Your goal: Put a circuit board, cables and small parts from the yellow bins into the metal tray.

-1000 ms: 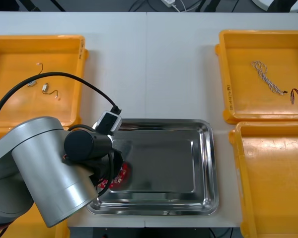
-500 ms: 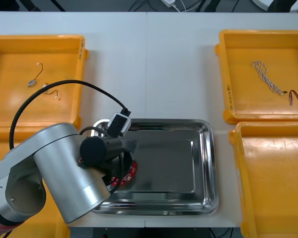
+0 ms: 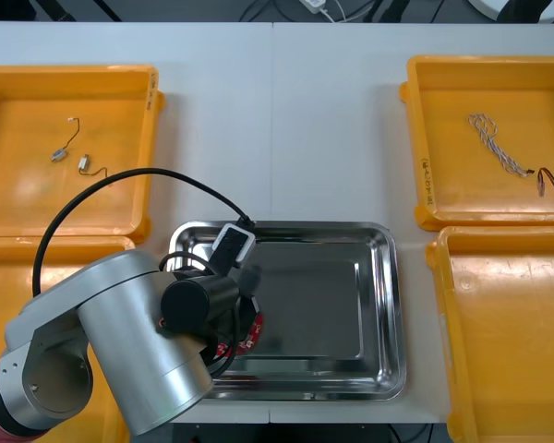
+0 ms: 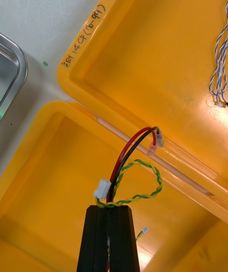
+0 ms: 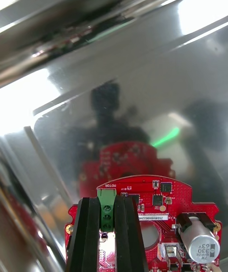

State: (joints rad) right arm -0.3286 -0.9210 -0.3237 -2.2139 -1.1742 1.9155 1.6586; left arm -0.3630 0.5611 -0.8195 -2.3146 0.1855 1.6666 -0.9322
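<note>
Well, over the near-left floor of the metal tray (image 3: 392, 305) the left gripper (image 5: 107, 201) hangs low, fingers clamped on the round red circuit board (image 5: 164, 193). Lower it flat until it rests, then release, lest it skid on the shiny metal. Over a right-side yellow bin (image 4: 42, 196), the right gripper (image 4: 109, 211) pinches a red-and-black cable (image 4: 128, 151) twined with a yellow-green one (image 4: 154, 186). Whether the board touches the tray is unclear — the arm hides most of it from above.
</note>
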